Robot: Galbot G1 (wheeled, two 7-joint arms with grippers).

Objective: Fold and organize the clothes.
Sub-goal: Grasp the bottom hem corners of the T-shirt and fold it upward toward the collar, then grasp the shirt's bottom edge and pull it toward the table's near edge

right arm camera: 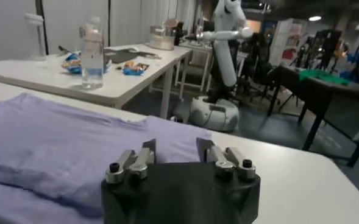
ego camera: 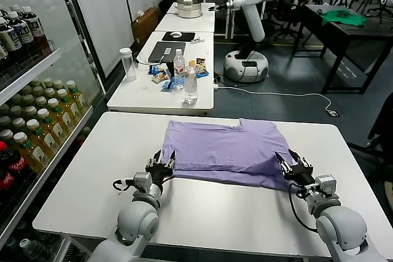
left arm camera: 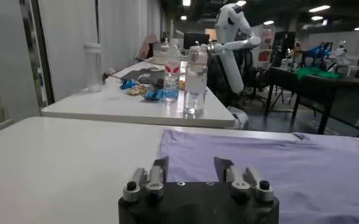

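The left gripper [ego camera: 164, 165] has its fingers spread and holds nothing, sitting at the near left corner of the lavender T-shirt [ego camera: 227, 150], while the right gripper [ego camera: 293, 167], likewise spread and empty, sits at the shirt's near right corner. The shirt lies partly folded and flat on the white table [ego camera: 80, 176], toward the far edge and well clear of the near edge. To grasp well, each gripper should probably pinch only the near hem, both closing together so the thin fabric lifts evenly without dragging or bunching.

Left gripper [left arm camera: 191, 167] gapes at lavender T-shirt [left arm camera: 277, 173]
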